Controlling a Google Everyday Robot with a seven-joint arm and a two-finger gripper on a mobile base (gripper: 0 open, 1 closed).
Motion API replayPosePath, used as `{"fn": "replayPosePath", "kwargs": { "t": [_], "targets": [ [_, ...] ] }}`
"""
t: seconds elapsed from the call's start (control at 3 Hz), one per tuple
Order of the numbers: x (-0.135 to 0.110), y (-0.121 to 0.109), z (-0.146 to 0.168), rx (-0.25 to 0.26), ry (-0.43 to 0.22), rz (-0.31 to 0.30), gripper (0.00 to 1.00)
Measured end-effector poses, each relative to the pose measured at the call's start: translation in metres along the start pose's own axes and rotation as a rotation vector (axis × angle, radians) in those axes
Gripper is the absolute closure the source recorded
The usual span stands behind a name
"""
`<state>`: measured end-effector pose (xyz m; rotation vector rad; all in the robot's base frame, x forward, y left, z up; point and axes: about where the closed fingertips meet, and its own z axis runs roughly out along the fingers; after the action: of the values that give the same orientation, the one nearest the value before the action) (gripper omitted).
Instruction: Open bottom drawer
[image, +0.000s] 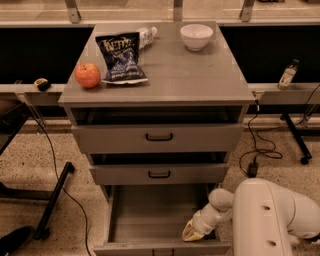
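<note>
The bottom drawer (150, 215) of the grey cabinet stands pulled out toward me. Its plain grey tray is bare and its slim front (160, 248) lies at the picture's lower edge. My white arm comes in from the lower right. My gripper (191, 232) sits low over the drawer's right front corner, just behind the front panel. The middle drawer (159, 173) and the top drawer (159, 137) each show a small black bar handle and stand a little way out.
On the cabinet top (200, 75) lie a red apple (87, 75), a dark chip bag (120, 56), a white bowl (196, 36) and a bottle (146, 35). A small bottle (287, 75) stands on the right ledge. Cables and black stand legs (55, 200) cross the floor on both sides.
</note>
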<state>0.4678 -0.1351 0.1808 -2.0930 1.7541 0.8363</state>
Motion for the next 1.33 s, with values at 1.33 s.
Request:
{"fn": "replayPosePath", "kwargs": {
  "t": [1.33],
  "targets": [
    [-0.033, 0.001, -0.052, 0.253, -0.115, -0.027, 0.91]
  ]
}}
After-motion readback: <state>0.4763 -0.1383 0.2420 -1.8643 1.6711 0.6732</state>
